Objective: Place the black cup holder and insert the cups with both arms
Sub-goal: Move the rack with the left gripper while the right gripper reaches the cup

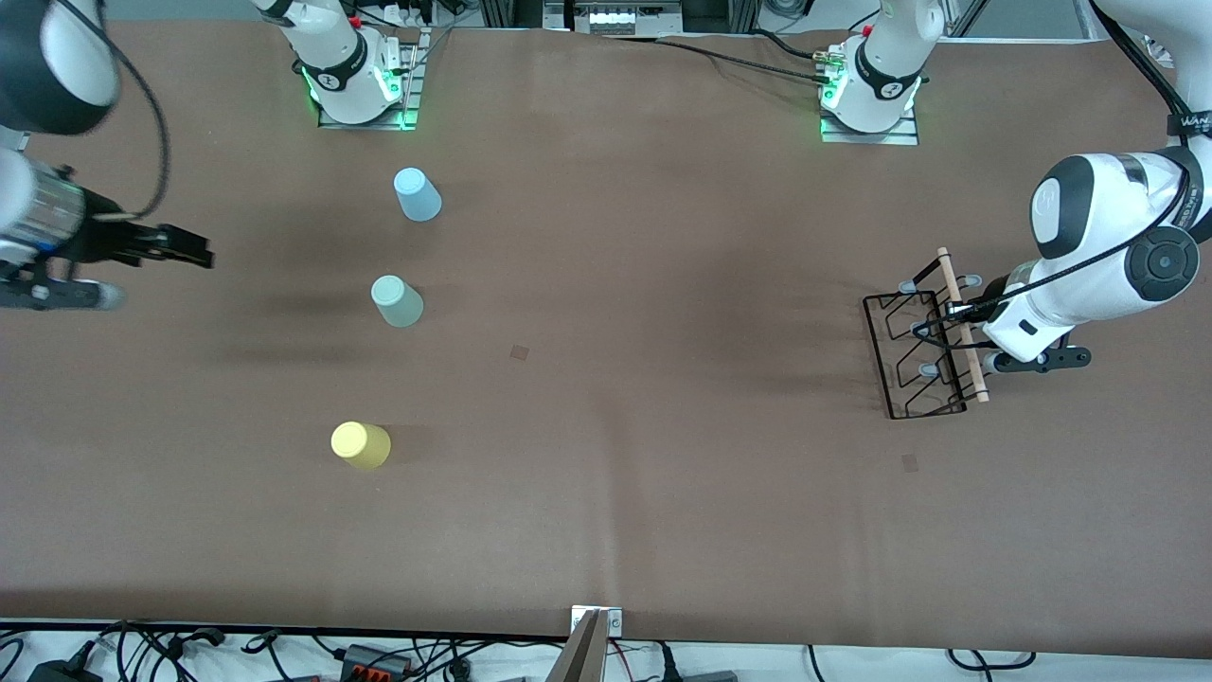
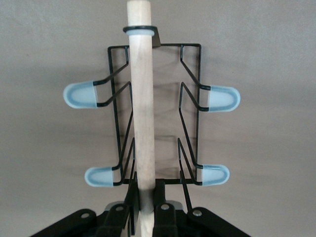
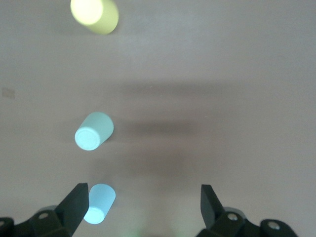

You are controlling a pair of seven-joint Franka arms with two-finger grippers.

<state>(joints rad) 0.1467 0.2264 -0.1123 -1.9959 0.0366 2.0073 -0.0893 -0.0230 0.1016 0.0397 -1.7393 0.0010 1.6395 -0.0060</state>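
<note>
- At the left arm's end of the table, the left gripper [image 2: 144, 210] is clamped on the wooden rod handle [image 2: 143, 108] of the black cup holder [image 1: 917, 355], its fingers [image 2: 160, 197] pinching the rod near its middle, as the left wrist view shows.
- Below the rod, the wire frame and its pale blue peg tips [image 2: 79, 95] hang square to the grip; from above, the holder appears to rest on the brown table [image 1: 663, 474], though whether its feet touch cannot be told.
- Over the right arm's end of the table, the right gripper [image 3: 143, 205] waits with its jaws spread wide and nothing between them.
- Three cups stand mouth-down, well apart from the holder: the light blue cup [image 1: 417, 194] farthest from the front camera, the grey-green cup [image 1: 397, 301] nearer, and the yellow cup [image 1: 361, 444] nearest.
- Risk from here: held on a smooth round rod, the rack could swing or twist about the handle when lifted, landing tilted or tipping on release.
- A second hazard: a crooked placement would leave pegs awkward for the right arm's cups.
</note>
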